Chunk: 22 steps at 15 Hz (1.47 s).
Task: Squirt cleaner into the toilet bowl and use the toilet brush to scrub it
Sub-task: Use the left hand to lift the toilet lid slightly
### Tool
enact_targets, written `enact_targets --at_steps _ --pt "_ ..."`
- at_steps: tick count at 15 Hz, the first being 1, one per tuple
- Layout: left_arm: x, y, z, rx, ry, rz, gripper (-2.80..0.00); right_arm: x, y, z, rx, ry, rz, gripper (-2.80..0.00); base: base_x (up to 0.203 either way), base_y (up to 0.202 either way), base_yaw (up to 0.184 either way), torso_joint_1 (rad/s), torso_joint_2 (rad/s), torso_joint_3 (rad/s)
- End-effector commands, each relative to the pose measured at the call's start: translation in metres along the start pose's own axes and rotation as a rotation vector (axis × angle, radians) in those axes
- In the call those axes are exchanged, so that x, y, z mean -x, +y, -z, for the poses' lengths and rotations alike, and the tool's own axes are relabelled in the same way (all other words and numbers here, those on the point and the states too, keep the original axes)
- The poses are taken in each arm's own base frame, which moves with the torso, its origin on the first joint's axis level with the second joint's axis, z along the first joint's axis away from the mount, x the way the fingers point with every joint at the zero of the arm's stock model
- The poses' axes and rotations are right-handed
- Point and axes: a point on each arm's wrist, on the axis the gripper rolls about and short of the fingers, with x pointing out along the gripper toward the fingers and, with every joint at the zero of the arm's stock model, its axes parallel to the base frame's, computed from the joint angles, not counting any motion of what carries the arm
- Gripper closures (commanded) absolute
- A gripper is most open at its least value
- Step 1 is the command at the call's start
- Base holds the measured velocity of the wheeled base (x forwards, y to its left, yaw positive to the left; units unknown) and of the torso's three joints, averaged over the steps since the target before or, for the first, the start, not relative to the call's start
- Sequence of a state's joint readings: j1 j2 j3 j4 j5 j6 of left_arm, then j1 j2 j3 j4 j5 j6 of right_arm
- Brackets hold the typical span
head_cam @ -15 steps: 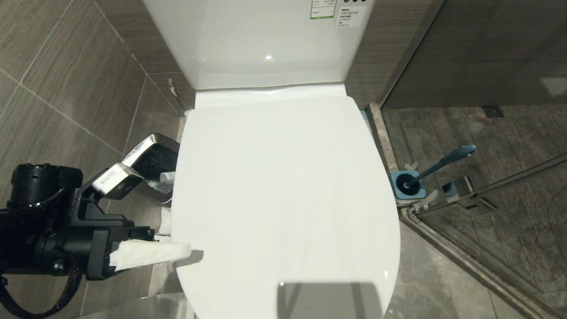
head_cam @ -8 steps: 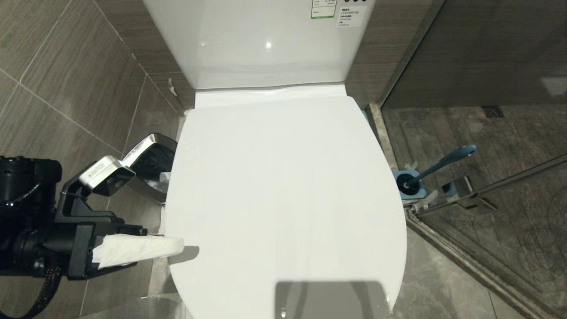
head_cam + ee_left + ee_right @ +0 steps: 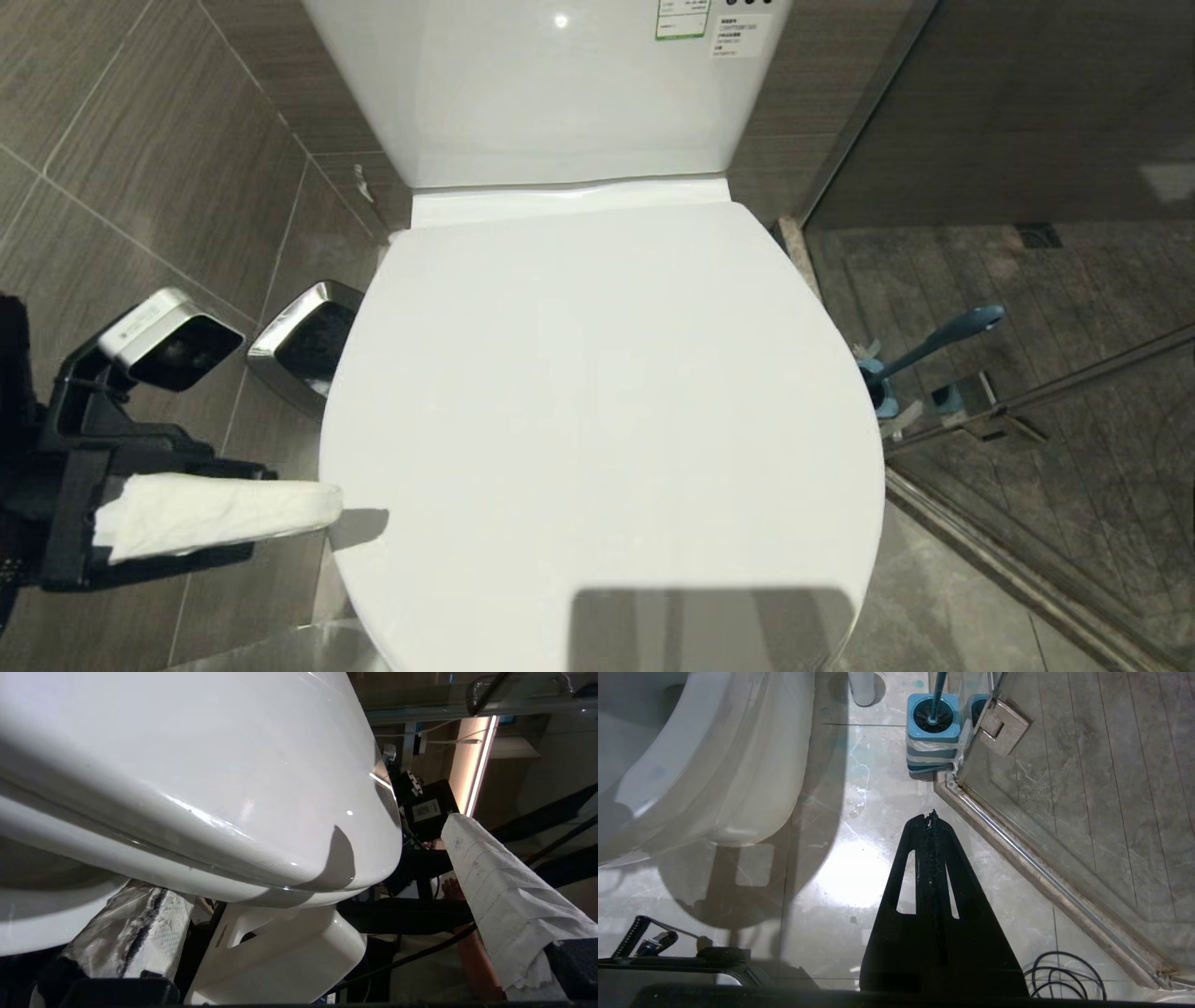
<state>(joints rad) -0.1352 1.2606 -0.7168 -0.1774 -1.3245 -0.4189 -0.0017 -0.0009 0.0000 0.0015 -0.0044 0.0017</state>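
The white toilet lid is partly raised over the toilet bowl, so some of the bowl's inside shows. My left gripper is at the lid's front left edge, open wide, its fingers wrapped in white paper. One wrapped finger lies over the lid; the other finger sits below the rim, so the lid's edge is between the jaws. The blue toilet brush stands in its blue holder on the floor to the toilet's right. My right gripper hangs shut over the floor, holding nothing. No cleaner is in view.
A steel waste bin with a dark liner stands against the tiled wall left of the toilet. A glass shower door with a metal hinge and a raised sill closes off the right. A black cable lies coiled on the floor.
The lid's front has come up toward the camera and looks wider, now hiding part of the brush holder. My left gripper has moved left and up with the lid's edge, still open.
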Motion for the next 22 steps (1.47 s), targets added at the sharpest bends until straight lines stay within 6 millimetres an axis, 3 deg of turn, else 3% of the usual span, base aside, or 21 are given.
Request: enact_targets --at_steps 1,12,22 --pt "0.002 -0.014 -0.001 -0.052 -0.007 0.014 -2.80 0.000 0.000 0.000 0.000 0.001 0.000 0.00 0.000 0.000 0.000 0.000 0.00 0.000" --pt "0.004 -0.034 -0.027 -0.211 -0.052 0.031 -2.80 0.000 0.000 0.000 0.000 0.001 0.000 0.00 0.000 0.000 0.000 0.000 0.00 0.000" --pt "0.006 -0.049 -0.047 -0.166 -0.087 0.049 -2.80 0.000 0.000 0.000 0.000 0.001 0.000 0.00 0.000 0.000 0.000 0.000 0.00 0.000"
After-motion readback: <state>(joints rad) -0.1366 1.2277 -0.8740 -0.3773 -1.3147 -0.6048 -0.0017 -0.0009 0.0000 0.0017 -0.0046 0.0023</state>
